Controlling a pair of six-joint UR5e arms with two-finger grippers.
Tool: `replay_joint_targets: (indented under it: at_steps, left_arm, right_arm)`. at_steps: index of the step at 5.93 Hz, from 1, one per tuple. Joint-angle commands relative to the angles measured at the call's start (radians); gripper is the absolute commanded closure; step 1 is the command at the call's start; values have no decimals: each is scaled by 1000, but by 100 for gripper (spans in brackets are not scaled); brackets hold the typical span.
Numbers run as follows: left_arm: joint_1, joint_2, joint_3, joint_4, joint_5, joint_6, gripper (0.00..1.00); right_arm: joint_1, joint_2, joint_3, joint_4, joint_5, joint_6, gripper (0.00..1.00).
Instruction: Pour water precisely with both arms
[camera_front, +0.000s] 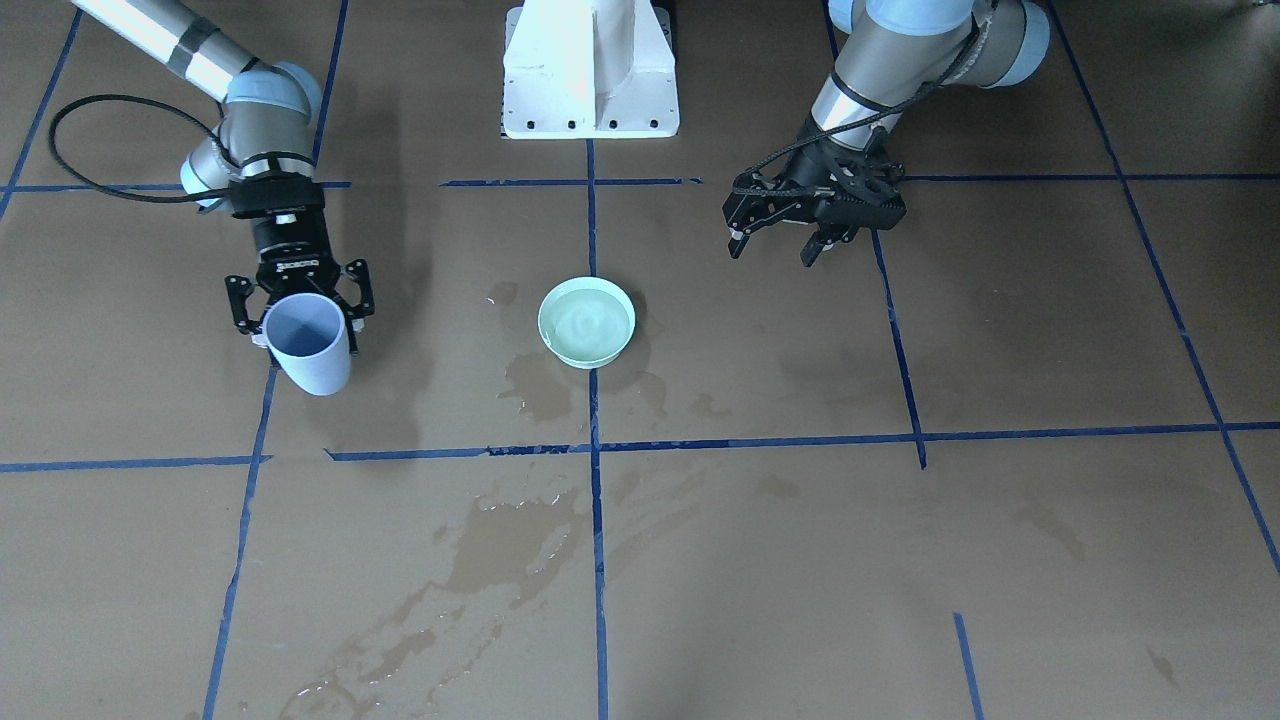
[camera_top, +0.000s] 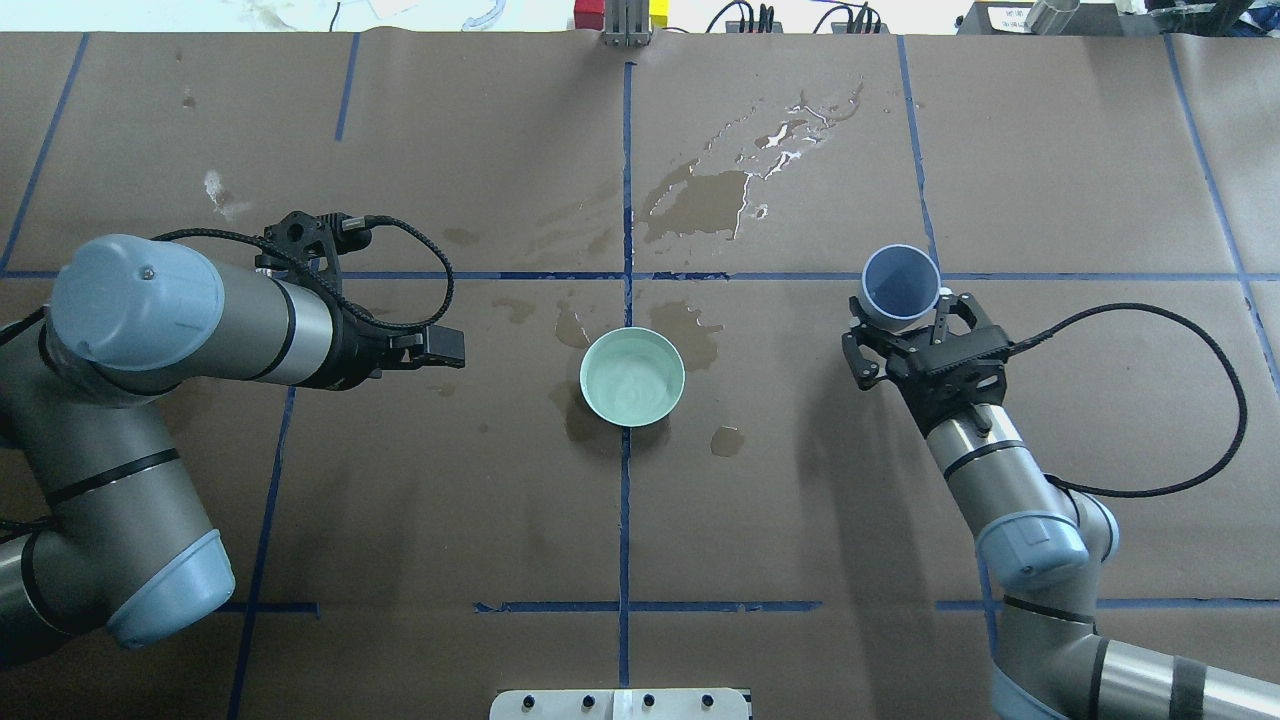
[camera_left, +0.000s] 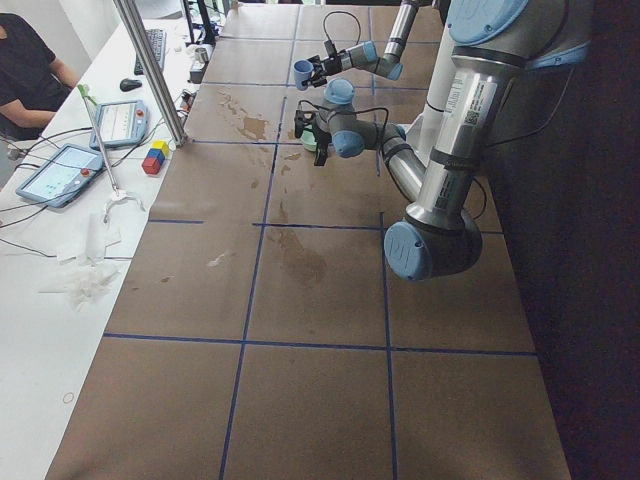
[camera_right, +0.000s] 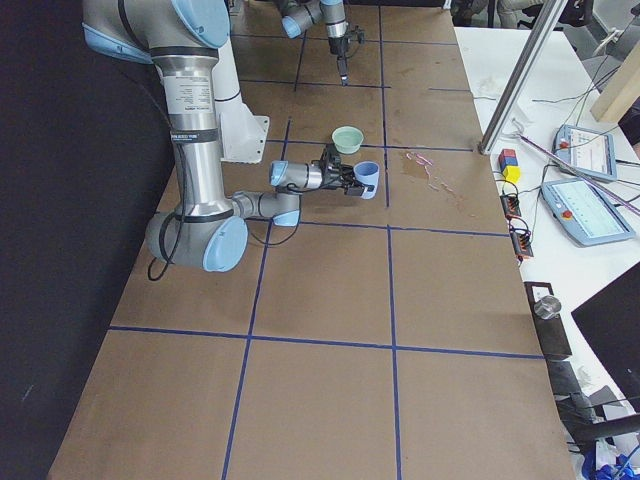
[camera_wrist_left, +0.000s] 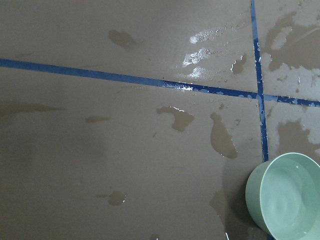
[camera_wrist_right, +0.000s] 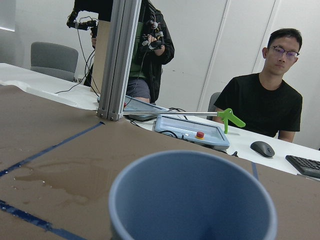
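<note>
A mint-green bowl (camera_front: 586, 322) stands at the table's centre, on the blue centre line (camera_top: 632, 377). The water (camera_front: 590, 315) lies in it, clear with faint ripples. My right gripper (camera_front: 300, 325) is shut on a pale blue cup (camera_front: 310, 345), held roughly upright above the table, well to the bowl's side (camera_top: 900, 283). The cup's rim fills the right wrist view (camera_wrist_right: 192, 200), and I see no water in it. My left gripper (camera_front: 772, 250) is open and empty, hovering on the bowl's other side (camera_top: 445, 345). The left wrist view shows the bowl (camera_wrist_left: 287, 197) at the lower right.
Wet stains and small puddles (camera_top: 700, 200) spread over the brown paper beyond and around the bowl. The white pedestal (camera_front: 590, 70) stands at the robot's edge. Tablets (camera_right: 590, 210), an aluminium post (camera_wrist_right: 117, 60) and people (camera_wrist_right: 270, 95) are along the far edge.
</note>
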Motion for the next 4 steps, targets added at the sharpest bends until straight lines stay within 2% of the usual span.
replay_joint_targets:
  at_steps: [1, 3, 4]
  left_arm:
    - [0, 4, 0, -1, -1, 0, 0]
    - [0, 6, 0, -1, 0, 0, 0]
    - [0, 6, 0, -1, 0, 0, 0]
  right_arm:
    - [-59, 99, -5, -106, -62, -5, 78]
    - [-87, 193, -6, -198, -69, -107, 82]
    - [-99, 204, -2, -295, -106, -109, 87]
